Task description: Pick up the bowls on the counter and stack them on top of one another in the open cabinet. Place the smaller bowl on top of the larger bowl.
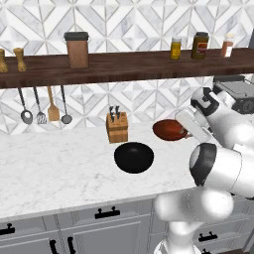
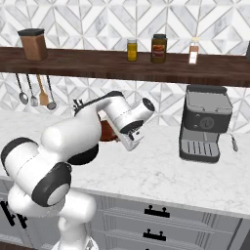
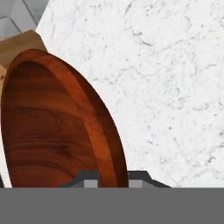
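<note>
From the left base view I see the knife block point(image 1: 117, 127) on the bench point(image 1: 49, 168), the black bowl point(image 1: 134, 158) at its five o'clock, and at three o'clock my gripper point(image 3: 112, 178) clamping the brown bowl's point(image 1: 168, 130) rim.

Geometric grey-white tiled wall point(image 1: 149, 20) above grey cabinet fronts point(image 1: 99, 233) with black handles.
</note>
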Robot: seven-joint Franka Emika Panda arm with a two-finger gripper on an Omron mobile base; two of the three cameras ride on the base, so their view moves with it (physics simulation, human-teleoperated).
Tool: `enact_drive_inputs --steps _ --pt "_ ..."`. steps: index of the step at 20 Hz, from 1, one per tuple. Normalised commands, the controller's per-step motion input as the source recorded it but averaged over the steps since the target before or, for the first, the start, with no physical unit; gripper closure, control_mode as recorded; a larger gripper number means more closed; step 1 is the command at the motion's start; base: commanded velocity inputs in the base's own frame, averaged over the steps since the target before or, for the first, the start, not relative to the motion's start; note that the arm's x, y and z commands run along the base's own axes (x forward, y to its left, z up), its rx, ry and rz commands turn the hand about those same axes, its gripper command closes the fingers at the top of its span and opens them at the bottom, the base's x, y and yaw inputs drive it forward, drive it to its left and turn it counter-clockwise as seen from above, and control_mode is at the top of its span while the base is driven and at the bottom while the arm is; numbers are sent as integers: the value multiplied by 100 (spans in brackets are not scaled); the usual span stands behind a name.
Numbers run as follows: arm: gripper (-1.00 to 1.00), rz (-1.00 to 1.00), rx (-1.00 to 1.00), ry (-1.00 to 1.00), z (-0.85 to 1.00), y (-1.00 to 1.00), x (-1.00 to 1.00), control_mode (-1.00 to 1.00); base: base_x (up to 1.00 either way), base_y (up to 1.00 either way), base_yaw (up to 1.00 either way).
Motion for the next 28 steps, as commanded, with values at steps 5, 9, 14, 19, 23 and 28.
enact_drive_inputs --steps 5,9,14,19,23,28 --pt "100 8 8 -2 -1 88 -32 -100 0 0 0" --pt "100 5 2 0 0 95 -4 -100 0 0 0" --pt "100 1 -6 0 -21 52 0 -100 0 0 0" --pt "100 0 -8 0 -40 3 0 -100 0 0 0" --pt "100 0 -10 1 -32 44 3 -100 0 0 0" --pt "100 0 -4 2 -29 17 7 -100 0 0 0"
